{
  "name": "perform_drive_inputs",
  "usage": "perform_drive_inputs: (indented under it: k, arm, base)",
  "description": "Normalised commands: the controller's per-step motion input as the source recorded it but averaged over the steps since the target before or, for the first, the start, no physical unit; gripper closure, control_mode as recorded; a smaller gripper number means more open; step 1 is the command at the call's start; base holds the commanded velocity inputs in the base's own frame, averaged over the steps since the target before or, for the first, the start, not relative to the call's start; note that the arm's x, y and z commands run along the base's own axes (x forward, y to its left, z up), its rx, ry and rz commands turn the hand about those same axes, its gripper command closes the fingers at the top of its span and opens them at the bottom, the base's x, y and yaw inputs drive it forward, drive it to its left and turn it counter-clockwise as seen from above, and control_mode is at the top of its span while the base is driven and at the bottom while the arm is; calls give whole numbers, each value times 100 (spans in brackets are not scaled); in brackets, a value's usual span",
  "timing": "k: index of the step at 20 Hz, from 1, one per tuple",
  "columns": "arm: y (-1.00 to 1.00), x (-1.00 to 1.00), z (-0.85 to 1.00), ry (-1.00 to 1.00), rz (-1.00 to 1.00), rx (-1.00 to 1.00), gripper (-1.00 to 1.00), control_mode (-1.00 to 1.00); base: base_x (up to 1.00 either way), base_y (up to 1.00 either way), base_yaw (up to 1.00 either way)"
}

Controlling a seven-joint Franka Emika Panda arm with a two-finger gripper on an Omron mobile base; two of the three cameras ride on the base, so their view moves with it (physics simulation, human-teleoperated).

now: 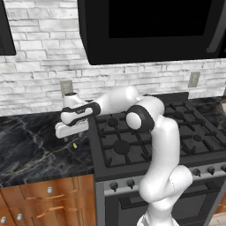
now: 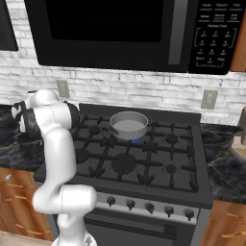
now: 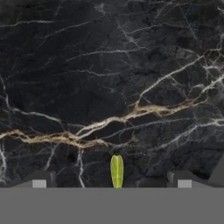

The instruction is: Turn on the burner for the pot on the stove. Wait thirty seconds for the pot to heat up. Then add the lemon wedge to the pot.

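The tiny yellow-green lemon wedge (image 3: 117, 170) lies on the black marble counter (image 1: 31, 145) left of the stove (image 2: 144, 158); it also shows as a speck, the lemon wedge (image 1: 75, 145). My gripper (image 3: 111, 183) hangs just above it, open, pointing down, with the wedge between the two fingertips (image 3: 39, 183) and touching neither. In the left base view my gripper (image 1: 70, 137) is over the counter beside the stove's left edge. The grey pot (image 2: 129, 125) sits on the back middle burner (image 2: 132, 140), where a small blue glow shows under it.
A row of dark knobs (image 2: 149, 207) runs along the stove front. A black microwave (image 2: 115, 29) hangs above the range. The white brick wall carries an outlet (image 1: 66, 87). Wooden drawers (image 1: 44, 198) sit below the counter. A pale vessel (image 2: 239, 144) stands on the right counter.
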Motion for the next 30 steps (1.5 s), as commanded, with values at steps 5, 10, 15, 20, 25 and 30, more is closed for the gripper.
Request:
perform_drive_inputs:
  k: [5,10,15,20,25,30]
  arm:
    - [0,0,-28,8,0,0,-100,-100]
    - [0,0,-23,1,0,0,-100,-100]
    - [0,0,-17,2,0,0,-100,-100]
    - [0,0,-23,2,1,0,-100,-100]
    - [0,0,-29,0,2,0,-100,-100]
    - [0,-10,-3,0,1,0,-100,-100]
  base:
    - [0,0,0]
    - [0,0,0]
    - [0,0,0]
    - [0,0,0]
    - [0,0,0]
    - [0,0,0]
